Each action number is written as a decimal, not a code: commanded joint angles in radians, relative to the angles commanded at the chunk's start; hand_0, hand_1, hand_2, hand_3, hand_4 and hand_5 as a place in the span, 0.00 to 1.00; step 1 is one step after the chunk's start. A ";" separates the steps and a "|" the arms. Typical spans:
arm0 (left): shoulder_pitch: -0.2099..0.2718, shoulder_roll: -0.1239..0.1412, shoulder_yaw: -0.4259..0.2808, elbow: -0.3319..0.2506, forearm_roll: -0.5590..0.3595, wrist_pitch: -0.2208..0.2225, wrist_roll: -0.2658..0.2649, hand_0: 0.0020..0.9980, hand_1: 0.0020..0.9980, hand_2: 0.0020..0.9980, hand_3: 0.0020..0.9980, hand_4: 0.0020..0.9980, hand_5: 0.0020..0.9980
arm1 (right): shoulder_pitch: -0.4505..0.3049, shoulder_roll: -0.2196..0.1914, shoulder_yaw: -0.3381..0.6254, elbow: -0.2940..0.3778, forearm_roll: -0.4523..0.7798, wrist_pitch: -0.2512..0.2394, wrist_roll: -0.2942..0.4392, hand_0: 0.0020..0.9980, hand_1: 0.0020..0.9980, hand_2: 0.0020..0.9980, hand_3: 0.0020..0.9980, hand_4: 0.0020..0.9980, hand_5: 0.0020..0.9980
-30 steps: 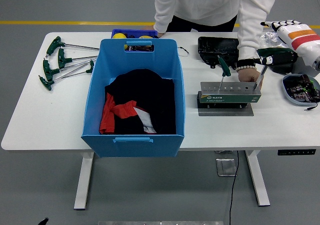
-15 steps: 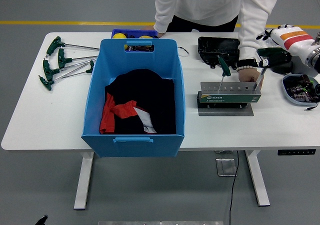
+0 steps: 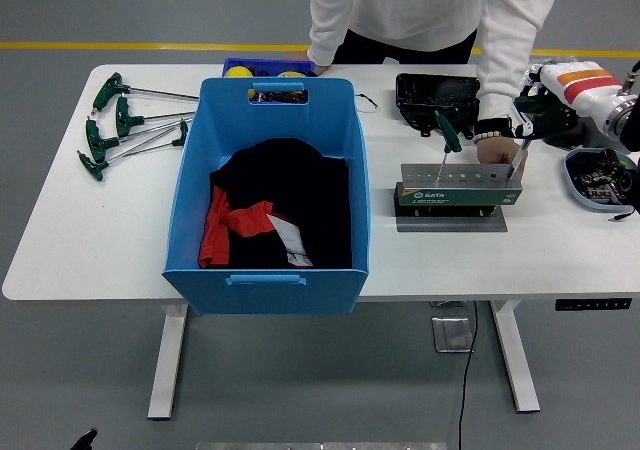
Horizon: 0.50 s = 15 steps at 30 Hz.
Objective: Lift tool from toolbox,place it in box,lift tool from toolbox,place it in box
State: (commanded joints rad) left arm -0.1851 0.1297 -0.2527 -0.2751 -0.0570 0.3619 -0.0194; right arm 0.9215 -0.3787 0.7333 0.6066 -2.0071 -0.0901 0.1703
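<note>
On the left I see the loose T-handle keys (image 3: pixel 120 120) on the table, then the blue box (image 3: pixel 268 195) with dark cloth inside. In the tool holder (image 3: pixel 458 192) two tools stand: one green-handled tool (image 3: pixel 446 142) and, at the right end, a second tool (image 3: pixel 518 150). My right hand (image 3: pixel 540 110) has moved inwards since a moment ago and is now at this second handle; I cannot tell if the fingers are closed on it. A person's hand (image 3: pixel 492 148) rests behind the holder. I judge the lift comes next.
</note>
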 joint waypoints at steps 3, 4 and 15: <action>0.000 -0.001 -0.001 0.000 0.001 0.001 0.000 0.77 0.77 0.78 0.66 0.70 0.59 | -0.001 0.006 0.003 -0.017 -0.002 0.001 -0.001 0.50 0.40 0.39 0.47 1.00 0.66; -0.001 -0.001 -0.001 0.000 0.001 0.001 0.000 0.77 0.77 0.78 0.66 0.70 0.59 | -0.001 0.007 0.005 -0.022 -0.003 0.000 -0.001 0.50 0.40 0.39 0.47 1.00 0.66; -0.006 -0.002 -0.004 -0.001 0.008 0.001 0.003 0.77 0.77 0.78 0.66 0.70 0.59 | 0.006 0.027 -0.001 -0.071 0.021 -0.036 -0.001 0.36 0.31 0.30 0.36 1.00 0.67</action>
State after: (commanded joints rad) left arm -0.1914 0.1272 -0.2565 -0.2763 -0.0490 0.3628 -0.0167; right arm 0.9273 -0.3512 0.7320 0.5357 -1.9861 -0.1256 0.1695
